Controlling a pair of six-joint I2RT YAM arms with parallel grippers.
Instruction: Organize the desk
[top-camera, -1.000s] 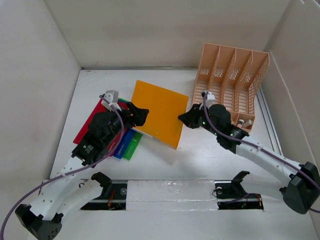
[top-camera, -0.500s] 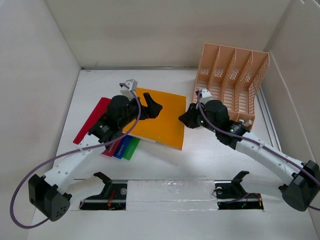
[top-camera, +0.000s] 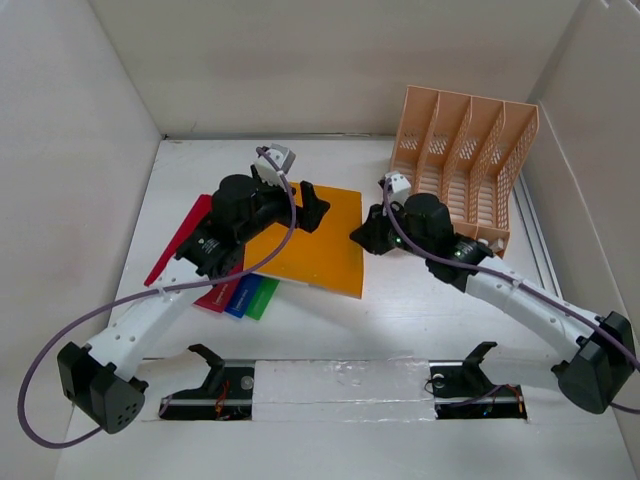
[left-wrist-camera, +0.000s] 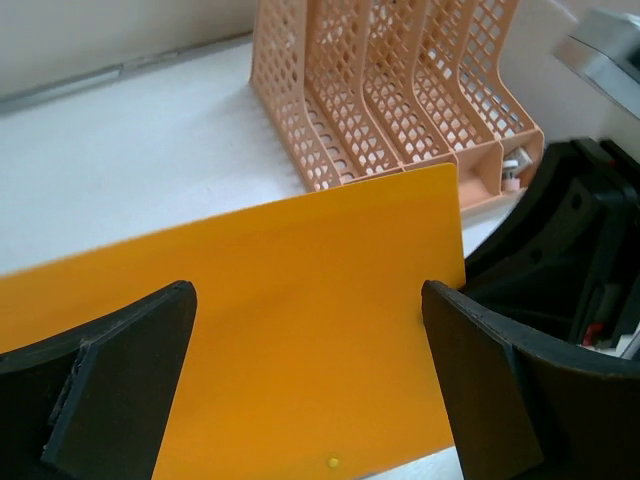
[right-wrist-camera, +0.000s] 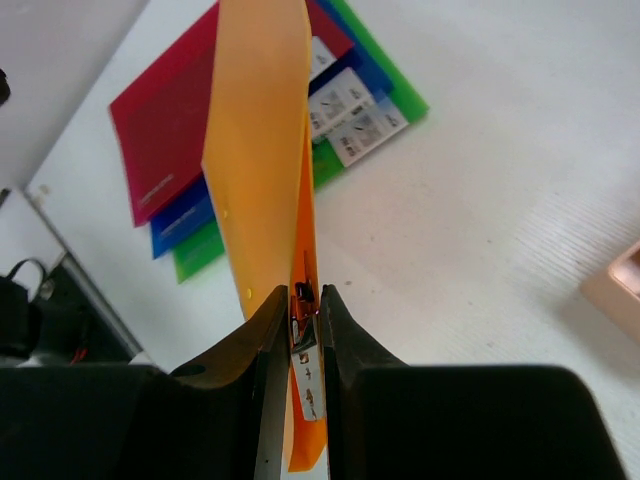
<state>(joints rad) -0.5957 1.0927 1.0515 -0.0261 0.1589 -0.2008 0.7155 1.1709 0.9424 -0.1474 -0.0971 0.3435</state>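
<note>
Swinging in from the left over the past second, the left gripper (top-camera: 303, 205) now hangs open over the far part of the orange folder (top-camera: 315, 245). The right gripper (top-camera: 362, 232) has barely moved, clamped on the folder's right edge and holding it tilted above the desk (top-camera: 400, 300). Red (top-camera: 180, 245), blue (top-camera: 240, 297) and green (top-camera: 262, 298) folders lie fanned on the desk's near left, partly under the orange one, with the rack (top-camera: 460, 165) at far right.

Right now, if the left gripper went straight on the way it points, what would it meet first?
Most likely the orange folder, straight ahead of the left gripper; how near is unclear.
</note>
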